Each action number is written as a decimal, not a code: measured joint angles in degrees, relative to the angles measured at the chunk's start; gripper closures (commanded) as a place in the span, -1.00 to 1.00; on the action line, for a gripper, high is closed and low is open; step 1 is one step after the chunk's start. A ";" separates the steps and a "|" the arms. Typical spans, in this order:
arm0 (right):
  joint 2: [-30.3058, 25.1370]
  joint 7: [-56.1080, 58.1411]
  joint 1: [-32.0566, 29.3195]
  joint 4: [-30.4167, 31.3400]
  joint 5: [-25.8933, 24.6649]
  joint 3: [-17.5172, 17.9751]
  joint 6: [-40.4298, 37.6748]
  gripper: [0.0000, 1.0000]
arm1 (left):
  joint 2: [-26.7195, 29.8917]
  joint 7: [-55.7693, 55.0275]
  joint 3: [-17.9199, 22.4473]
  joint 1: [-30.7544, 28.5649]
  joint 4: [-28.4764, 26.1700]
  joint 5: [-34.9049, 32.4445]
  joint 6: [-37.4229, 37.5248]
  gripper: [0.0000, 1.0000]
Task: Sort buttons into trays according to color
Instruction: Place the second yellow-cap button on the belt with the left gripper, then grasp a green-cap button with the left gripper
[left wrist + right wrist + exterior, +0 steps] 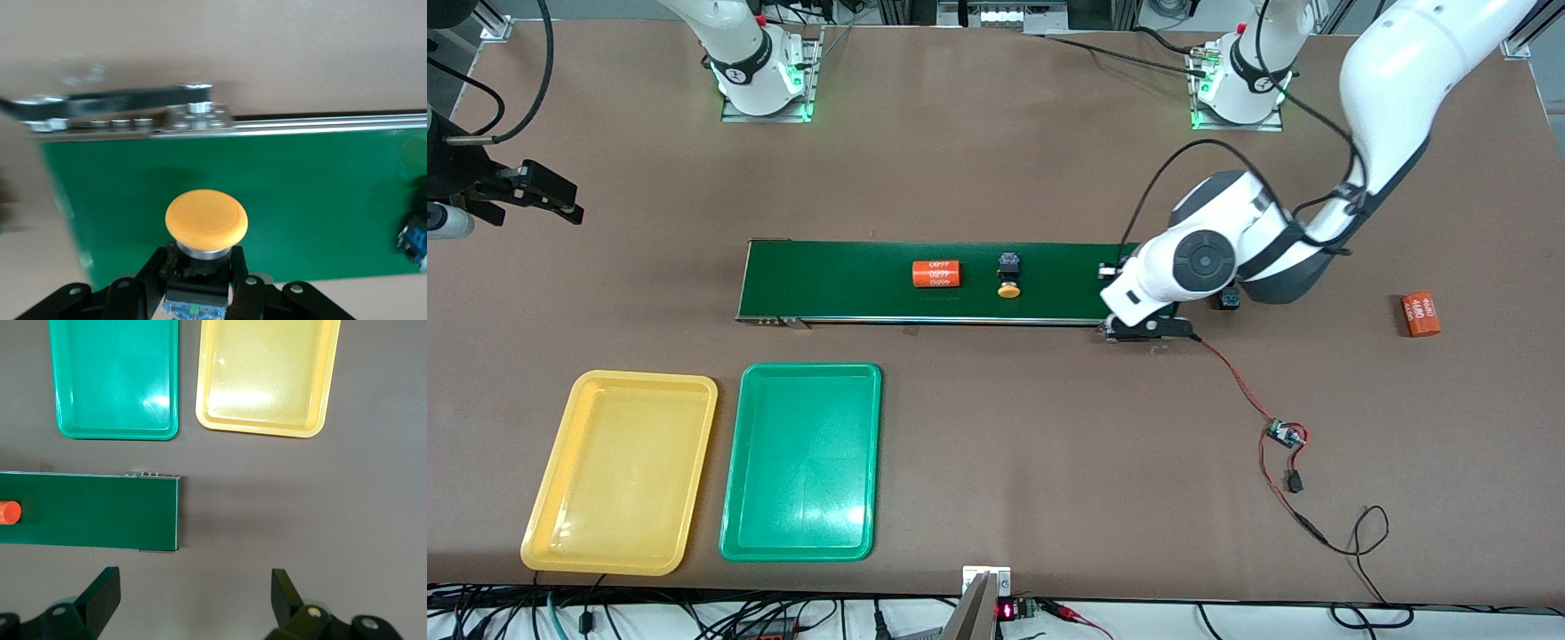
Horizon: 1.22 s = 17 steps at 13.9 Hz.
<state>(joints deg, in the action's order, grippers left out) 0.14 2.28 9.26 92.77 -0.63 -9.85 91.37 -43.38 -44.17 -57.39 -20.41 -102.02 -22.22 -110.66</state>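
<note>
Left tool (198,280) sits over the left arm's end of the conveyor belt (854,280), clamped on a yellow-orange button (206,222); in the left wrist view the black fingers (247,293) pinch the button's dark body from both sides, orange cap sticking out past the fingertips, green belt surface beneath it; in the front view this tool is hidden under the left arm's wrist, so the grip reads from the wrist view only. Second yellow-orange button (1008,274) lies on its side on the belt, well apart from the left tool toward the right arm's end, cap nearer the front camera than its body; an orange cylinder (935,273) with white print lies on the belt just beside it, farther again from the left tool. Another orange cylinder (1419,314) lies on the desk (1049,444) off the belt, toward the left arm's end. Right tool (193,600) waits over bare desk beside the belt's end at the right arm's side, fingers spread wide, holding nothing; green tray (802,462) and yellow tray (623,471) lie side by side, near it, both without buttons; green tray is the one closer to the left tool.
</note>
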 measured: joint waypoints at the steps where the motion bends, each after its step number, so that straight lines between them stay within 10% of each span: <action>1: 0.03 0.00 -0.01 0.00 0.00 0.00 0.01 -1.00 | -0.92 -1.17 1.43 2.35 0.00 0.00 -1.21 -0.47; 2: 0.04 0.00 -0.01 0.00 0.00 0.00 0.01 -1.00 | -1.54 -2.15 2.41 4.16 0.01 0.00 -1.81 -0.99; 11: 0.08 0.00 -0.02 0.00 0.07 0.00 0.10 -1.00 | 2.94 -2.92 3.01 2.49 8.94 -0.12 15.69 -1.00; 17: 0.28 -0.06 -0.22 -0.20 0.82 -0.02 0.21 -1.00 | 3.38 10.00 4.13 -12.06 6.31 -2.85 20.45 -1.00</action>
<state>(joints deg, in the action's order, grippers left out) 0.42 2.22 9.04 92.57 0.19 -9.87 91.58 -39.99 -34.16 -53.26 -32.46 -95.71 -25.07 -90.21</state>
